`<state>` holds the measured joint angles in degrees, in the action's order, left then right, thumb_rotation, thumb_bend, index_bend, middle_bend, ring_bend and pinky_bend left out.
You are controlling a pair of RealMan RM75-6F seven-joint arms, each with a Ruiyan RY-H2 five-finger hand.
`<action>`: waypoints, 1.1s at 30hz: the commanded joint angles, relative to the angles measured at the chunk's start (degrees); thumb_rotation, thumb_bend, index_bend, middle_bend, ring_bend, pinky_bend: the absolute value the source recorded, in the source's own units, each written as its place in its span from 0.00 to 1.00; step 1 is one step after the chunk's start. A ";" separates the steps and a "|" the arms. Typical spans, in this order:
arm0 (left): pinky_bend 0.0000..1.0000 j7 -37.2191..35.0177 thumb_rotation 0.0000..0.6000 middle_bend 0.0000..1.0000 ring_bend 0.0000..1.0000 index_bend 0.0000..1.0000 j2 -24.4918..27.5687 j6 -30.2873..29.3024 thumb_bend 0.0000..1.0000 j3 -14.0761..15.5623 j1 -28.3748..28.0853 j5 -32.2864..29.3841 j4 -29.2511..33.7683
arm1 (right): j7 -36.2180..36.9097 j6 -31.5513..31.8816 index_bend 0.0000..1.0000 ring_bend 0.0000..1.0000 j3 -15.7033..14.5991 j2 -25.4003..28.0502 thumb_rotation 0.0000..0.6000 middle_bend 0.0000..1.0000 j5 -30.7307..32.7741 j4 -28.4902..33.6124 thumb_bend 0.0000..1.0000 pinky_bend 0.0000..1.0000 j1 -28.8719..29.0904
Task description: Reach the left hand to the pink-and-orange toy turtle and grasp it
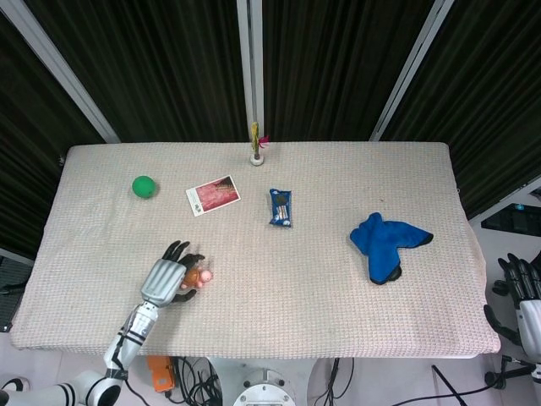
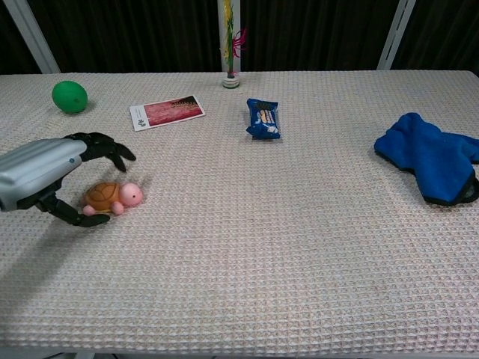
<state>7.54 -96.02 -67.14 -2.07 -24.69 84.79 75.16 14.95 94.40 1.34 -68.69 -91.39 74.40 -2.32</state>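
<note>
The pink-and-orange toy turtle (image 2: 108, 198) lies on the woven table cover near the front left, its pink head pointing right; the head view shows the turtle (image 1: 199, 276) just right of my left hand (image 1: 165, 279). In the chest view my left hand (image 2: 45, 176) arches over the turtle's left side. Its fingers (image 2: 101, 146) are spread above the shell without touching it, and the thumb lies low beside the turtle's rear. The turtle rests on the cloth, not held. My right hand (image 1: 520, 292) hangs off the table's right edge, fingers apart and empty.
A green ball (image 2: 69, 96) sits at the far left, and a red card (image 2: 166, 111) lies behind the turtle. Further right are a blue snack packet (image 2: 263, 119) and a blue cloth (image 2: 430, 155). A small stand with a stick (image 2: 230, 78) is at the back edge.
</note>
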 commanded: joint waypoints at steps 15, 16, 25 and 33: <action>0.04 1.34 1.00 0.34 0.00 0.31 1.81 -0.54 0.22 -0.14 0.68 -1.70 2.05 | -0.93 -0.55 0.00 0.00 0.12 -0.01 1.00 0.00 0.02 0.38 0.26 0.00 0.37; 0.04 1.12 1.00 0.35 0.00 0.33 1.59 -0.40 0.23 -0.18 0.63 -1.78 1.73 | -0.92 -0.68 0.00 0.00 0.11 -0.01 1.00 0.00 0.06 0.37 0.26 0.00 0.42; 0.06 -1.04 1.00 0.54 0.13 0.54 -1.30 -0.61 0.31 -0.53 0.13 -1.37 -2.79 | -0.50 -1.76 0.00 0.00 0.16 -0.25 1.00 0.00 0.65 -0.27 0.26 0.00 0.72; 0.10 -1.76 1.00 0.70 0.31 0.71 -4.17 -1.67 0.37 -0.72 -0.19 -0.55 -7.48 | -0.03 -1.99 0.00 0.00 0.29 -0.24 1.00 0.01 0.99 -0.55 0.26 0.00 0.76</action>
<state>6.05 -99.62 -68.30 -2.74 -24.80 83.84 68.42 14.93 92.41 1.62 -68.93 -90.41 73.85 -1.56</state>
